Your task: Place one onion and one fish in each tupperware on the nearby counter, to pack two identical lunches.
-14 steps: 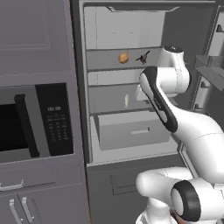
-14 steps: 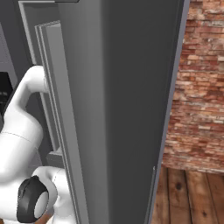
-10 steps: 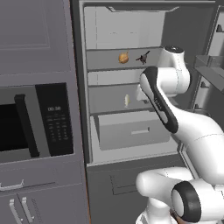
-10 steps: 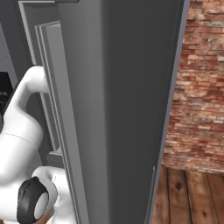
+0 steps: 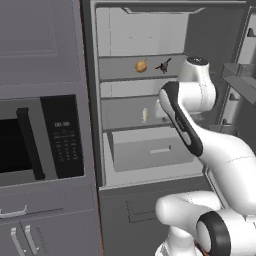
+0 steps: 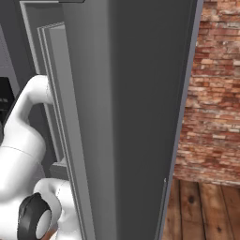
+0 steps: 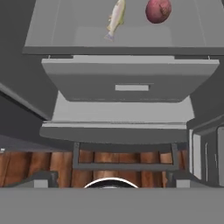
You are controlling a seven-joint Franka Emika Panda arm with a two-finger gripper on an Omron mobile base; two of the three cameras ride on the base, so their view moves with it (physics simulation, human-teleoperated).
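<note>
Hand view gives us a smooth grey fridge shelf carrying a slim pale silvery fish beside a round dark-red onion, above a matte grey drawer. From the left base view we note a round tan onion near a small dark fish, its outline unclear. We cannot tell the gripper's finger spacing.

- Matt grey, smooth fridge drawer, plastic-looking.
- Pale, slightly glossy silvery fish on the smooth shelf.
- Dull reddish round onion.
- Brown wood-plank floor.
- Rough red brick wall.
</note>
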